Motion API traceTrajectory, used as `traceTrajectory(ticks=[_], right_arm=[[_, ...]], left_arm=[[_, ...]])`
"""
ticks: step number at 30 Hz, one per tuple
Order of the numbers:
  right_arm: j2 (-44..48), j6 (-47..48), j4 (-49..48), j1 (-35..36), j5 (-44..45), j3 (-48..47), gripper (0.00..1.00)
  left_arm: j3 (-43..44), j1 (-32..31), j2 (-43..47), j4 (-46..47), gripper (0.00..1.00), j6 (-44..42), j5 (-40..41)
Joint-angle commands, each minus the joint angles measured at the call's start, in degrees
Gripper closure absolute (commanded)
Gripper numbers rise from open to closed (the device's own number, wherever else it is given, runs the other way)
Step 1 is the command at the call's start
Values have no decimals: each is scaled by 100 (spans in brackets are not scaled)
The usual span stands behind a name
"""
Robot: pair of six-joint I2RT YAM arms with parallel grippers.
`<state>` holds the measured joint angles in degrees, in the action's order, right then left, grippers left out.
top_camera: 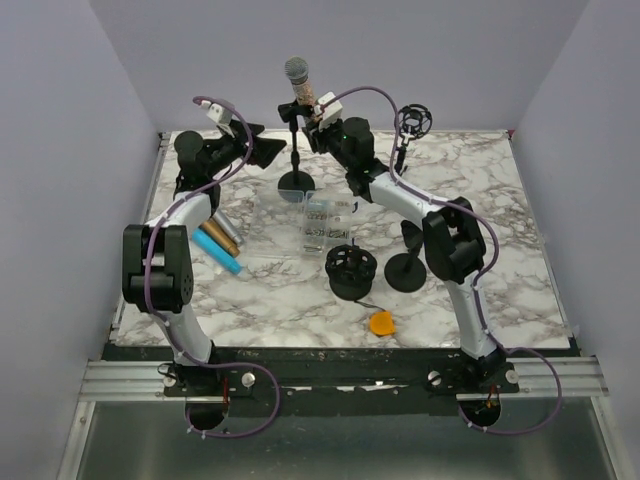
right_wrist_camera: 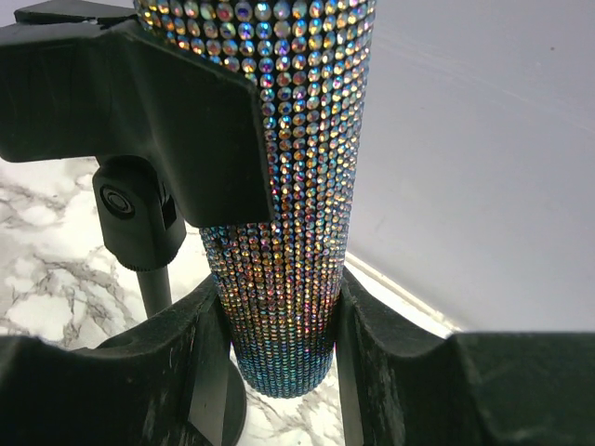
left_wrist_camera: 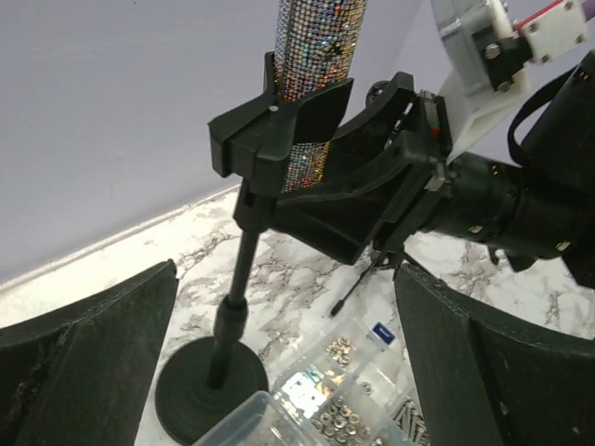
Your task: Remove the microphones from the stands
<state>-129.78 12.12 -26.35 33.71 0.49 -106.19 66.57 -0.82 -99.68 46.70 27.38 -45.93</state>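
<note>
The microphone [top_camera: 297,88], rhinestone-covered with a silver head, stands upright in the black clip [right_wrist_camera: 139,102] of the stand [top_camera: 295,160] at the back middle of the table. My right gripper [right_wrist_camera: 279,344] is shut on the microphone's [right_wrist_camera: 297,186] lower end, just below the clip, with a pad pressed on each side. My left gripper [left_wrist_camera: 284,372] hangs open left of the stand, its fingers [left_wrist_camera: 84,372] spread wide, with the stand's round base [left_wrist_camera: 209,386] showing between them. In the left wrist view the microphone [left_wrist_camera: 316,56] sits in the clip [left_wrist_camera: 279,130] with the right gripper [left_wrist_camera: 372,195] reaching in from the right.
A clear plastic organiser box [top_camera: 310,225] of small hardware lies just in front of the stand. A second stand with a round base [top_camera: 406,270], a black round part [top_camera: 351,272], an orange piece [top_camera: 381,323] and blue and gold pens [top_camera: 220,250] lie nearer. A shock-mount stand [top_camera: 413,120] is back right.
</note>
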Motion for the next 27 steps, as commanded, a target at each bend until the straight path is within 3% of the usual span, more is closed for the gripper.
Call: traceTrajectory(ticks=[1, 8, 15, 27], right_arm=[[198, -17, 312, -146, -1130, -118, 99], [78, -81, 383, -172, -1281, -238, 99], [23, -157, 367, -172, -1273, -313, 99], [-56, -167, 477, -172, -1233, -472, 99]], left_arm=[[784, 30, -707, 706, 4, -457, -575], [1590, -51, -1444, 908, 16, -467, -454], [1462, -163, -1623, 1419, 32, -495, -3], [1546, -274, -1756, 1788, 34, -272, -41]])
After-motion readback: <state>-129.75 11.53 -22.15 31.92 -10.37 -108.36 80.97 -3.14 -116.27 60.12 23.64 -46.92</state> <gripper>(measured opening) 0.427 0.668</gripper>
